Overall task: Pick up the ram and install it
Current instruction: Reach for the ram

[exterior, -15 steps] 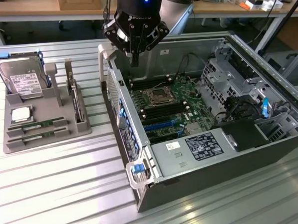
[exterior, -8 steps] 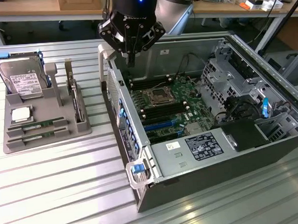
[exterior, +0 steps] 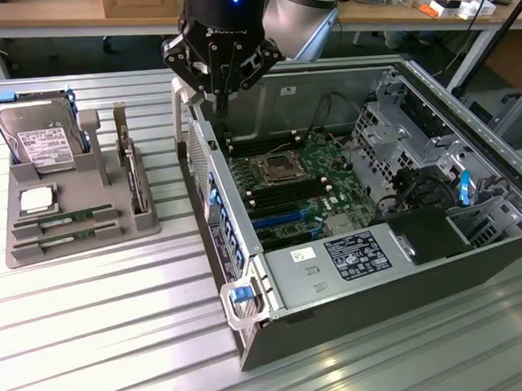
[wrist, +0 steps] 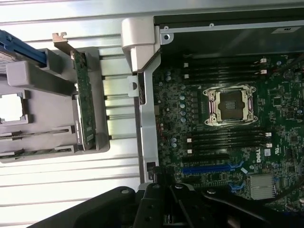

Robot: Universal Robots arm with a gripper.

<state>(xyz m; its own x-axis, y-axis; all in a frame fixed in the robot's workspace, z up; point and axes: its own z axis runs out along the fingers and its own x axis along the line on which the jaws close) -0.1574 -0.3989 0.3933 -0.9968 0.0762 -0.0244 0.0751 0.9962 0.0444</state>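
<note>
Slatted table [exterior: 93,336], ram [exterior: 68,220] on edge, lengthwise along slats [exterior: 340,366]

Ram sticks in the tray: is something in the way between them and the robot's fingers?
Yes, partly. An upright card stands in the gray tray between the ram sticks and the fingers over the case.

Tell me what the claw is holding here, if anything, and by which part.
Nothing: the claw is shut and empty above the open computer case; the ram sticks lie in the grey tray.
</note>
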